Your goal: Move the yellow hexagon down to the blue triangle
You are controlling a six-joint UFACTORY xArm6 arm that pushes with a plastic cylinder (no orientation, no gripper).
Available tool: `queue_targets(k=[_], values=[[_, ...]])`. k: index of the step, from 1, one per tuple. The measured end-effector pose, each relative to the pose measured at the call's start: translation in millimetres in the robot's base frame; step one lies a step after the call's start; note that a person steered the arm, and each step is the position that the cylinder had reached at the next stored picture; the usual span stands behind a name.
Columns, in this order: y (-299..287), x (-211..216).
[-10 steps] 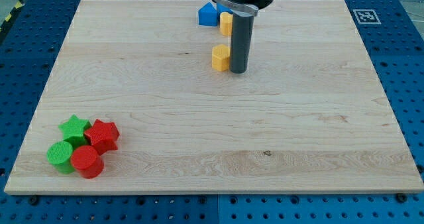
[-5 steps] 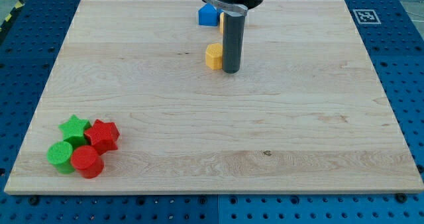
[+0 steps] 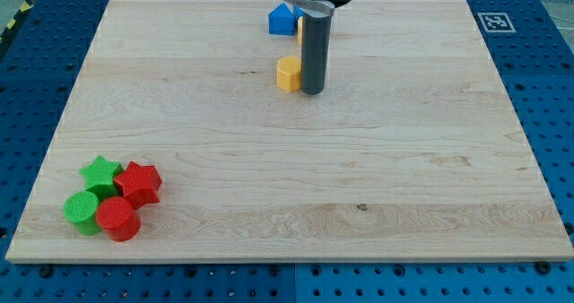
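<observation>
A yellow hexagon block (image 3: 288,73) lies on the wooden board (image 3: 404,160) near the top centre. My tip (image 3: 312,92) rests on the board just to the right of it, touching or almost touching its right side. A blue block with a pointed top (image 3: 283,19) sits above them near the board's top edge. A sliver of a second yellow block (image 3: 296,26) shows at the blue block's right, mostly hidden behind the rod.
At the board's bottom left sits a tight cluster: a green star (image 3: 100,172), a red star-like block (image 3: 139,182), a green cylinder (image 3: 82,211) and a red cylinder (image 3: 117,219). A fiducial marker (image 3: 495,21) sits off the top right corner.
The rod and the yellow hexagon have shifted a little to the left and slightly up. The rod now covers most of the second yellow block.
</observation>
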State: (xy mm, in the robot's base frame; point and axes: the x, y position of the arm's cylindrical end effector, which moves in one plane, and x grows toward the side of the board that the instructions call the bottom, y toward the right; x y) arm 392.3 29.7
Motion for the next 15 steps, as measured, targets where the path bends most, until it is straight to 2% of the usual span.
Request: queue_targets(k=[10, 11, 12, 13, 15], values=[[0, -27], [-1, -24], [-2, 8], [-15, 13], [-26, -27]])
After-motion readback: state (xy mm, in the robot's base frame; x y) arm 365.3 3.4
